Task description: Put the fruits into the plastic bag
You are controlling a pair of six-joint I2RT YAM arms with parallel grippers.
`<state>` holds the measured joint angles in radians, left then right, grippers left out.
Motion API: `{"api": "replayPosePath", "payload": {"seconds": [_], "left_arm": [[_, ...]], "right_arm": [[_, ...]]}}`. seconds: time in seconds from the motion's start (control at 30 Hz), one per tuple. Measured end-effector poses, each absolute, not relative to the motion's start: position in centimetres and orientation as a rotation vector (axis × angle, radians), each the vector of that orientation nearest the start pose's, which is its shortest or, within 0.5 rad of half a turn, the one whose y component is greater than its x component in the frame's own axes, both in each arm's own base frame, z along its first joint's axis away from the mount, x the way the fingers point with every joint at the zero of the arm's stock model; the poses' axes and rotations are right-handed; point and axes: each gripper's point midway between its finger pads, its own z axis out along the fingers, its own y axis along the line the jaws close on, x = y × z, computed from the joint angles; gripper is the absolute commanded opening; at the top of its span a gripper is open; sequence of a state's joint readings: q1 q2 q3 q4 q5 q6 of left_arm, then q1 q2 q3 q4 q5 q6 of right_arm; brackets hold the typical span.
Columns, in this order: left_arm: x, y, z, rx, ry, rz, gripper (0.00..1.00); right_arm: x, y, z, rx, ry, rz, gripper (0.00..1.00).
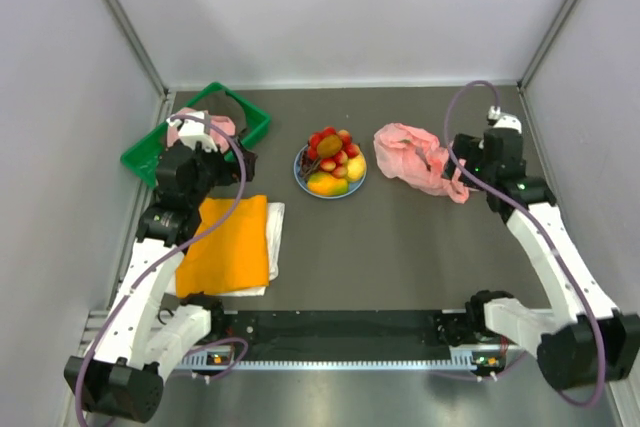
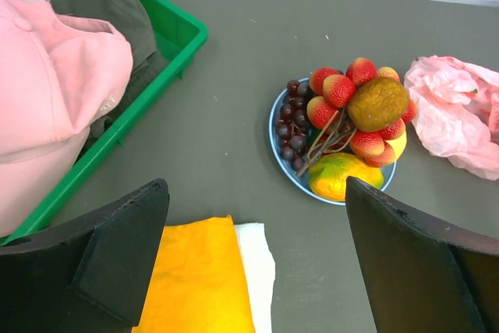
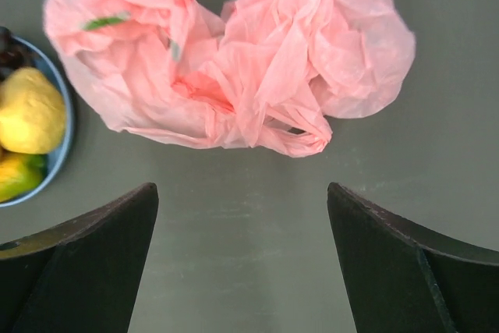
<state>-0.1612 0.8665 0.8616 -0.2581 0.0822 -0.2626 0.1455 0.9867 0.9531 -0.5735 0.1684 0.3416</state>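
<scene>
From above: the fruits sit heaped on a plate on the bench, the plastic bag crumpled just beside them. Left wrist: the left tool is spread and empty. Right wrist: the right tool is spread before the bag, which looks flimsy and probably slippery; pinch a bunched fold.

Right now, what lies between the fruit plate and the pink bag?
Nothing: only a narrow strip of bare table separates plate and plastic bag, clearest in the top external view.
</scene>
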Motion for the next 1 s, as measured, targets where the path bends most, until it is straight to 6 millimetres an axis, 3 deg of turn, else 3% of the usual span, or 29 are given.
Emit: {"api": "replayPosePath", "payload": {"seconds": [0.13, 0.37, 0.53, 0.67, 0.77, 0.8, 0.9, 1.0], "left_arm": [[31.4, -7.9, 27.0, -0.024, 1.85, -0.387, 0.99], [31.6, -8.7, 26.2, 0.001, 1.881, -0.422, 0.99], [31.6, -8.9, 26.0, 0.009, 1.888, -0.434, 0.99], [31.6, -9.0, 26.0, 0.01, 1.888, -0.436, 0.99], [31.6, -8.9, 26.0, 0.01, 1.888, -0.435, 0.99], [31.6, -8.9, 26.0, 0.01, 1.888, -0.435, 0.99], [31.6, -8.9, 26.0, 0.01, 1.888, -0.435, 0.99], [31.6, -9.0, 26.0, 0.01, 1.888, -0.436, 0.99]], "right_arm": [[31.5, 3.2, 17.4, 0.307, 2.27, 0.071, 0.89], [33.8, 3.4, 13.7, 0.322, 2.35, 0.039, 0.84], [35.0, 3.6, 10.1, 0.335, 2.425, 0.016, 0.77], [36.1, 3.8, 8.6, 0.338, 2.451, 0.007, 0.67], [37.1, 3.8, 8.3, 0.34, 2.44, 0.01, 0.54], [37.3, 3.8, 8.3, 0.343, 2.435, 0.012, 0.38], [38.1, 3.6, 8.8, 0.338, 2.409, 0.012, 0.06], [38.7, 3.5, 9.4, 0.33, 2.39, 0.009, 0.0]]}}
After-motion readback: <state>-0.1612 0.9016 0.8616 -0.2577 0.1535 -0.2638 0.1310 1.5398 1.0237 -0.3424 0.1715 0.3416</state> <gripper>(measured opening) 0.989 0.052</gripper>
